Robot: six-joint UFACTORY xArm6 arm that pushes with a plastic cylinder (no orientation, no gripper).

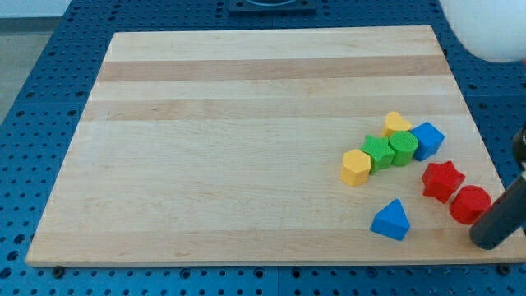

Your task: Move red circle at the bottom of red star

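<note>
While my tip (pixel 487 240) sat just below the red circle (pixel 470 204), the red star (pixel 442 181) lay up-left, touching it; no pincer existed, only a rod.

My rod comes into the picture from the view's right edge, low on that side, and slants down toward the view's left. It is straight, dark and thick, and only its lower stretch shows; the upper part runs out of the frame. My tip (pixel 486 239) is its blunt, rounded end, down at the table near the view's bottom right corner. A second short dark piece of the arm shows at the right edge, just above the rod. A pale rounded part of the arm fills the view's top right corner.
</note>
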